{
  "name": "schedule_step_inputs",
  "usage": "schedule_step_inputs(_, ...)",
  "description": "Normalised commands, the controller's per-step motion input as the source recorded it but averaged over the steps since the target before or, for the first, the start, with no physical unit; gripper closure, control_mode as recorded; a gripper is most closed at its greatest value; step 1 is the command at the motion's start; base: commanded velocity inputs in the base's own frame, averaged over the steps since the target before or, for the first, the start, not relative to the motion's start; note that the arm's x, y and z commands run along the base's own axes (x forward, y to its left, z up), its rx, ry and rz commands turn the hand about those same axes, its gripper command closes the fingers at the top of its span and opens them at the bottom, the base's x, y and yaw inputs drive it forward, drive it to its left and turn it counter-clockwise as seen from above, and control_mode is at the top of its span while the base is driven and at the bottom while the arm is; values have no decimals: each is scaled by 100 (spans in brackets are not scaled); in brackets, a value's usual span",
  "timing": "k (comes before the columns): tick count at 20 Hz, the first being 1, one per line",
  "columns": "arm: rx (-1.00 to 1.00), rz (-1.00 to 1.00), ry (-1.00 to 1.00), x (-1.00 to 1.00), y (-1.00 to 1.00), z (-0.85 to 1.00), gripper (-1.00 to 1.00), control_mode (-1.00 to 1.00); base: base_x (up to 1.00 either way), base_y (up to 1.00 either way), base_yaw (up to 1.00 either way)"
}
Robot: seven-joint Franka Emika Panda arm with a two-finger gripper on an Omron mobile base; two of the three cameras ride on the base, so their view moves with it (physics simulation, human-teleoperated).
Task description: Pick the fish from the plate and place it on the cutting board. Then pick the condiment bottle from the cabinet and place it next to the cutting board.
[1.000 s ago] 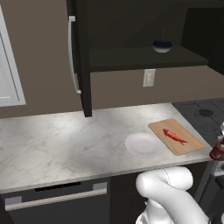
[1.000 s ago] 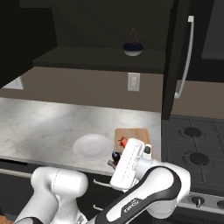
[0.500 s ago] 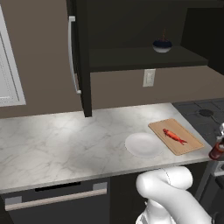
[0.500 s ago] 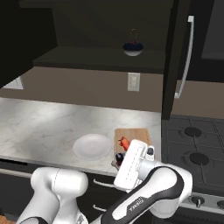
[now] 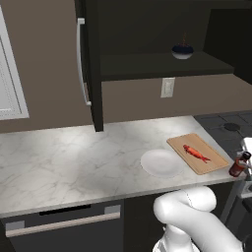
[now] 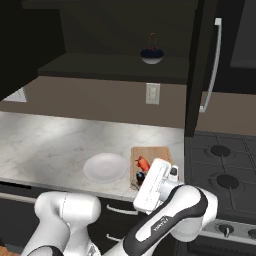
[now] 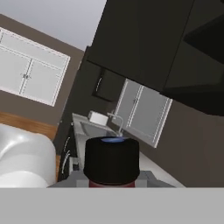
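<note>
A marbled white counter point(image 5: 74, 162) runs under the dark cabinet point(image 5: 93, 64). The fish point(image 5: 196, 153) lies on the cutting board point(image 5: 211, 165), the plate point(image 5: 160, 163) at its 9 o'clock. The gripper point(image 5: 244, 165) is clenched on the condiment bottle point(image 5: 238, 165) beside the board's 3 o'clock edge. No readable writing.

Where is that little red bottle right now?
In the left base view the condiment bottle is at the counter's front right corner, just right of the cutting board, with the gripper shut on it.
</note>
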Motion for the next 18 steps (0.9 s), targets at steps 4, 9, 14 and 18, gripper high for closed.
schedule_step_inputs(4, 0, -5, 0, 20, -20, -17, 100, -100, 0, 0, 0)
schedule_step_inputs(9, 0, -5, 0, 11, -31, -9, 100, -100, 0, 0, 0)
schedule_step_inputs(14, 0, -5, 0, 11, -22, -6, 100, -100, 0, 0, 0)
schedule_step_inputs(18, 0, -4, 0, 13, -11, -18, 100, -100, 0, 0, 0)
